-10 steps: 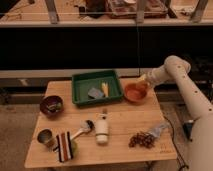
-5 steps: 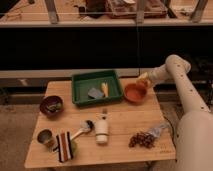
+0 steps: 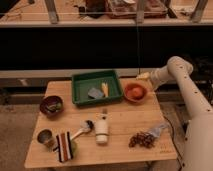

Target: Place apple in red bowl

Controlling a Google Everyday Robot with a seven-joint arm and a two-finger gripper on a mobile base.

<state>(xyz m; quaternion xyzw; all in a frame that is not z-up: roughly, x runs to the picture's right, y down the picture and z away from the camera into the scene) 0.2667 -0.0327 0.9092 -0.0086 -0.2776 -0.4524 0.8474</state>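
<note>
Looking down at a wooden table (image 3: 120,125) from above, we find the red bowl (image 3: 135,93) right of centre in the frame, near the table's far right corner, just beside the right wall of a green tray (image 3: 80,82). Inside the bowl sits the apple (image 3: 136,91), a small round orange shape resting near the bowl's middle, so we judge the placing itself to be done already. Our gripper (image 3: 145,76) hangs just above and to the right of the bowl in the picture, at the end of a pale arm (image 3: 185,85) that bends in from the right edge. It appears to hold nothing, since the fruit lies apart from it, down in the bowl. The relation that matters now is simple: the apple lies below and slightly left of the gripper, and open space lies up and to the right, so pulling away in that direction would keep us from knocking the bowl's rim. Elsewhere, well apart from all this, a dark bowl (image 3: 51,105) sits at the left edge and a bunch of grapes (image 3: 142,139) lies lower right.
</note>
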